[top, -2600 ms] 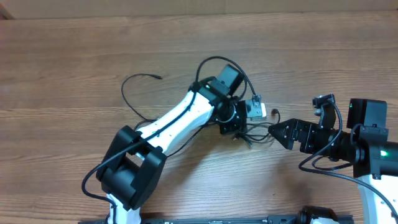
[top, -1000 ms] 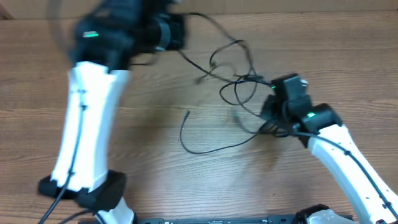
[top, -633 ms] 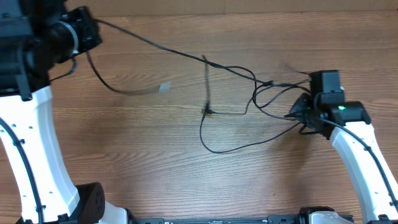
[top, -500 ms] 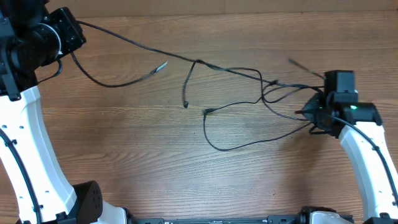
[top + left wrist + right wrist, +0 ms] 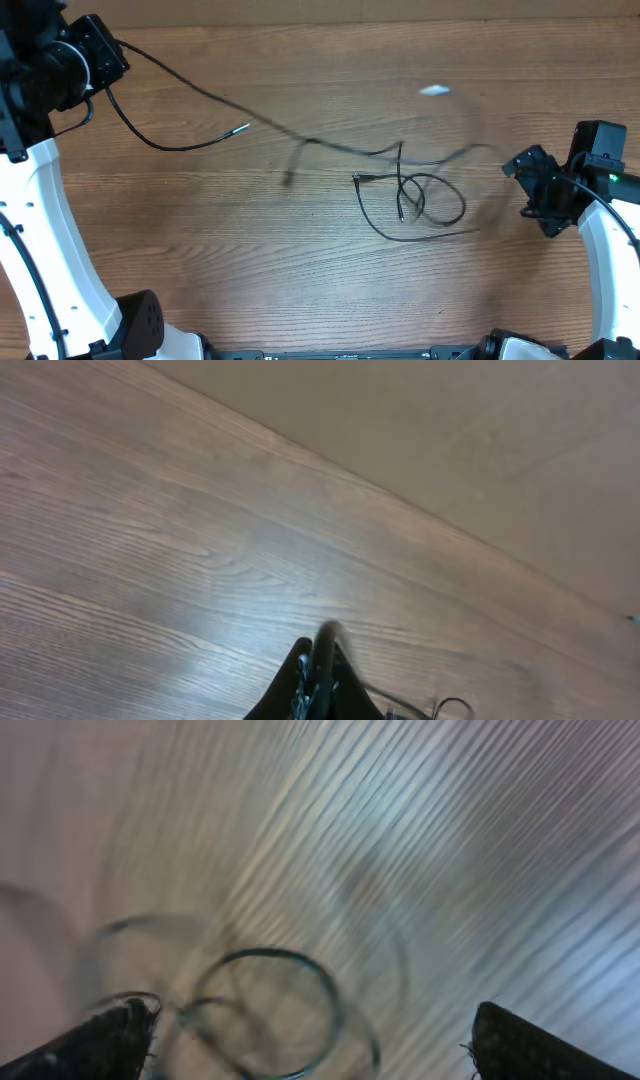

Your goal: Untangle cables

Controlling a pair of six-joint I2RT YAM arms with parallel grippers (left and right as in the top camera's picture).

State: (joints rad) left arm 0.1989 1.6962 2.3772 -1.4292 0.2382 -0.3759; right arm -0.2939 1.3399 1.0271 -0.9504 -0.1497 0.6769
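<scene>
The cables are thin black cords spread over the wooden table. One long strand runs from the far left corner down to loose loops right of centre, and a shorter strand ends in a pale tip. At the far left corner my left gripper is shut on that strand; in the left wrist view its fingers pinch the cord. At the right, my right gripper stands open, apart from the loops. In the right wrist view the loops lie blurred between its spread fingertips.
The wooden table stretches across the view, with its far edge against a tan wall. A pale blurred smear hangs above the loops. The white left arm stands along the left side.
My right gripper has opened, let go of the cords and drawn back to the right. The loops have dropped onto the table. The left gripper keeps its hold at the far left.
</scene>
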